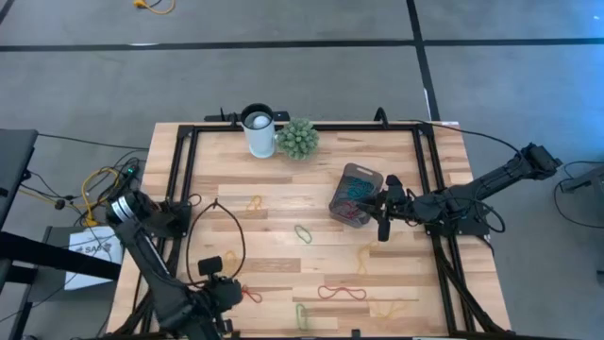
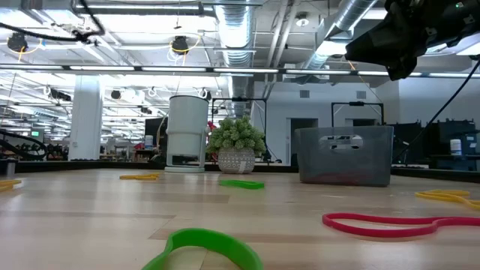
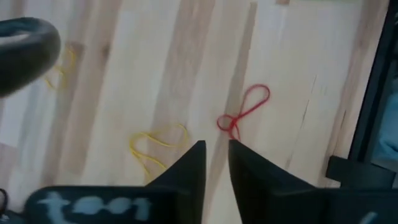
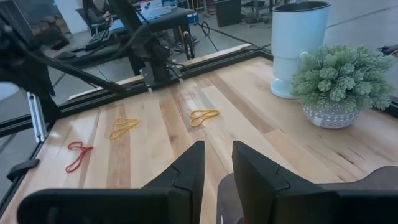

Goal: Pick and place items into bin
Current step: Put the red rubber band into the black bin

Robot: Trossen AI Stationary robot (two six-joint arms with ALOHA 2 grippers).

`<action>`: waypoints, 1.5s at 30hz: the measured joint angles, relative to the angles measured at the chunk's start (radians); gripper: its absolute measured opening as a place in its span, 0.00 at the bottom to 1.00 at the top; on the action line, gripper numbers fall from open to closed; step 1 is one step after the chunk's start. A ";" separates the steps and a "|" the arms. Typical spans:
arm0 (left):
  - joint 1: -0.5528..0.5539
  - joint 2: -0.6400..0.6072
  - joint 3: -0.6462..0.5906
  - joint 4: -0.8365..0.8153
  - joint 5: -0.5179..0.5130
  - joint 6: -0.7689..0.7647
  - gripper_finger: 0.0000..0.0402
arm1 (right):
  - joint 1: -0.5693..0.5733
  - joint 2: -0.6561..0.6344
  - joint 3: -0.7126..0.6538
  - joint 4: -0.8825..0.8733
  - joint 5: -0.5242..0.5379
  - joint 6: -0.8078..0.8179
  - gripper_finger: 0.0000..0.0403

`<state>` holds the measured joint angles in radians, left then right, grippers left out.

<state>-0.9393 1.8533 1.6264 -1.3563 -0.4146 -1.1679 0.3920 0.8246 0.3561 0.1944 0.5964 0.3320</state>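
Rubber bands lie scattered flat on the wooden table: a red one [image 1: 342, 293], a green one [image 1: 303, 233], a yellow one [image 1: 363, 255] and others. The grey translucent bin [image 1: 357, 195] [image 2: 345, 155] stands right of centre with several bands inside. My right gripper [image 1: 381, 204] [image 4: 217, 149] hovers over the bin's right rim [image 4: 298, 199], open by a narrow gap and empty. My left gripper [image 1: 226, 295] [image 3: 216, 146] hangs above the near-left part of the table, open by a narrow gap, just short of a small red band [image 3: 245, 112], with a yellow band [image 3: 155, 143] beside it.
A white cylindrical cup [image 1: 258, 130] and a green spiky plant ball [image 1: 297, 139] stand at the far edge. Black frame rails [image 1: 429, 179] run along the table's sides. A black cable loop [image 1: 226, 236] hangs from the left arm above the left part of the table.
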 joint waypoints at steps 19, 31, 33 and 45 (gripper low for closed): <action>0.088 0.248 -0.002 0.196 0.174 0.072 0.34 | -0.172 0.000 0.000 0.140 0.004 -0.210 0.19; 0.054 0.247 -0.146 0.250 0.147 -0.060 0.35 | -0.300 0.000 0.000 0.189 -0.075 -0.212 0.19; 0.052 0.240 -0.166 0.262 0.150 -0.079 0.35 | -0.319 0.000 0.000 0.190 -0.133 -0.212 0.19; 0.054 0.100 -0.425 0.533 0.137 -0.091 0.35 | -0.355 0.000 0.000 0.210 -0.210 -0.209 0.19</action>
<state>-0.8851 1.9531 1.2014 -0.8234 -0.2775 -1.2591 0.0368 0.8246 0.3561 0.4046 0.3862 0.1226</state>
